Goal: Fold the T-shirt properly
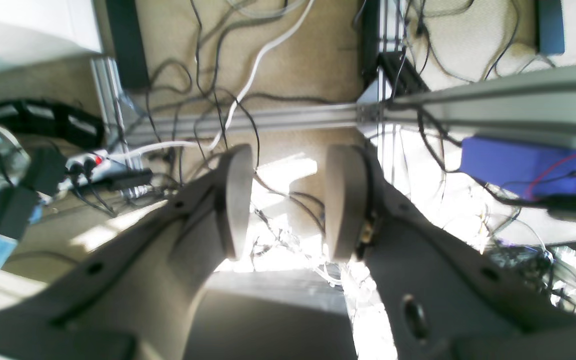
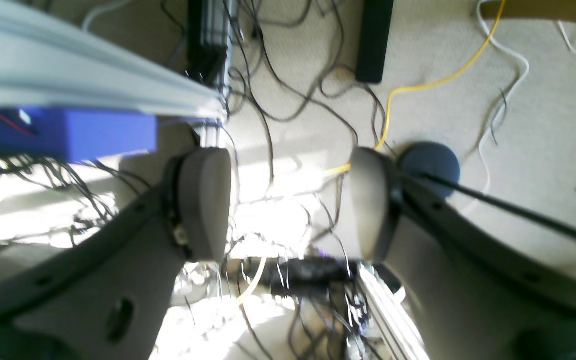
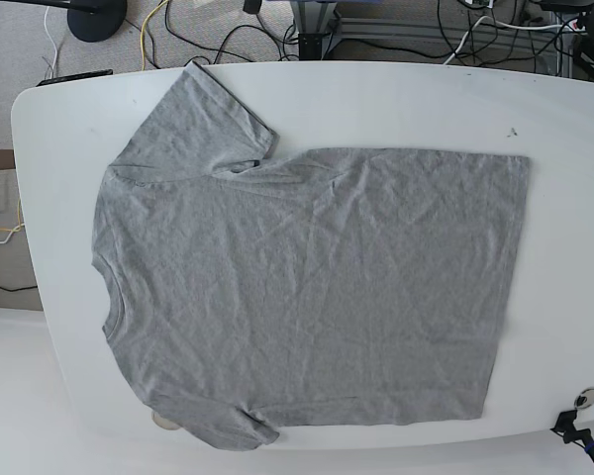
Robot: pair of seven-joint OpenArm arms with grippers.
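Observation:
The heather-grey T-shirt (image 3: pixel 307 287) lies spread flat and wrinkled on the white table (image 3: pixel 396 99), plain side up. Its neck is at the left, its hem at the right, and one sleeve points to the far left corner. No lettering shows. Neither arm appears in the base view. My left gripper (image 1: pixel 293 200) is open and empty, off the table and looking down at the carpet and cables. My right gripper (image 2: pixel 288 205) is also open and empty over the floor. The shirt does not show in either wrist view.
Aluminium frame rails (image 1: pixel 268 120) and a blue box (image 1: pixel 523 167) sit under the table edge. Loose cables and a power strip (image 1: pixel 93 162) lie on the carpet. A yellow cable (image 2: pixel 418 85) and a round dark base (image 2: pixel 430 165) lie below the right gripper.

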